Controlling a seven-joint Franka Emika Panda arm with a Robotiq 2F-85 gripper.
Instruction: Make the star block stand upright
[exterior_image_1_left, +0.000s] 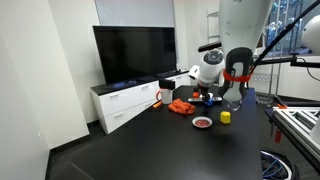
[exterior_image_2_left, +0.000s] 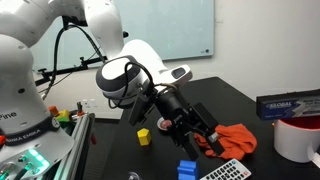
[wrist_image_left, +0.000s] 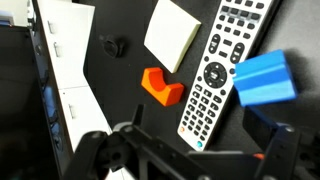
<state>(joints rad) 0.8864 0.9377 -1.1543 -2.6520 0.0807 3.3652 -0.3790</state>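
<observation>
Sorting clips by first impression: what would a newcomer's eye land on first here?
The white arm stands out first, its black gripper reaching low over the dark table, jaws open and empty. Under it in the wrist view lie a remote, a bright blue block and an orange block. In an exterior view an orange cloth is bunched beside the gripper.

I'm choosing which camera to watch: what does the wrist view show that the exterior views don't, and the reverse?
Clearest in the wrist view: the pale notepad and orange block. Only exterior views: the yellow block and orange cloth. Shared: the remote, blue block and open gripper.
</observation>
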